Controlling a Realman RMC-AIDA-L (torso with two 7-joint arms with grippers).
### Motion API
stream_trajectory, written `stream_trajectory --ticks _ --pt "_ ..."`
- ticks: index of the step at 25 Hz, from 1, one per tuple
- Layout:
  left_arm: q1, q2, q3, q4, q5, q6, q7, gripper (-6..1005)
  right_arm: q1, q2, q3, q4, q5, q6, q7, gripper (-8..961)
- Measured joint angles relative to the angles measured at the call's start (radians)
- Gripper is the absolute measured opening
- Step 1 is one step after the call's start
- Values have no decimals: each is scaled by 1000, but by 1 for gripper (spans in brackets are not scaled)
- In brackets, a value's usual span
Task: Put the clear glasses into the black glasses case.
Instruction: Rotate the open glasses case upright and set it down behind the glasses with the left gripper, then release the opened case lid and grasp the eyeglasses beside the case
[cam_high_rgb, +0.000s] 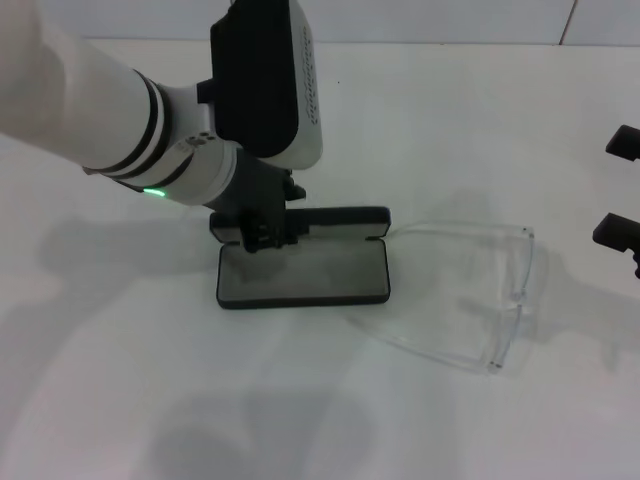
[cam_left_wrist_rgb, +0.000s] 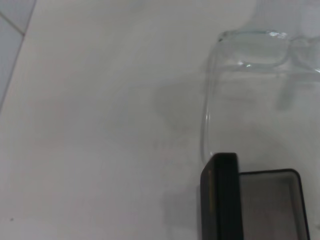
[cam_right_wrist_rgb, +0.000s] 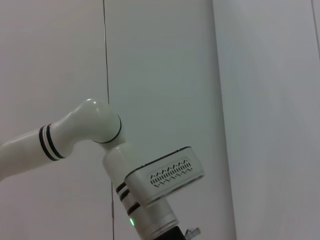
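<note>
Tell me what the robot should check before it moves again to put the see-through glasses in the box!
1. Black glasses case open, grey lining showing: ok.
2. Case inside free of other things: ok.
3. Clear glasses in the case: not ok, they lie on the table beside it, arms unfolded and pointing toward the case.
4. Left gripper at the case lid's far edge: ok; firm hold on it: cannot tell.
5. Right gripper near the glasses: not ok, it sits at the table's right edge, apart from them.
</note>
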Motion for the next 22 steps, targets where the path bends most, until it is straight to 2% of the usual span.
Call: stream_trajectory --ticks 9,12,17,18,20,22 --pt "26 -1 -5 34 -42 -24 -4 516 1 0 -1 0 0 0 0 879" --pt "52 -1 -41 92 -135 -19 -2 607 1 0 -1 0 0 0 0 879" --pt "107 2 -194 167 -436 5 42 605 1 0 3 0 0 4 1 879" --pt "116 2 -213 167 -473 9 51 604 1 0 11 2 0 6 6 879" --pt "164 0 -285 159 -655 22 98 603 7 0 32 10 0 6 26 878" --pt "206 1 -313 134 -786 26 149 602 16 -5 55 19 0 6 68 878"
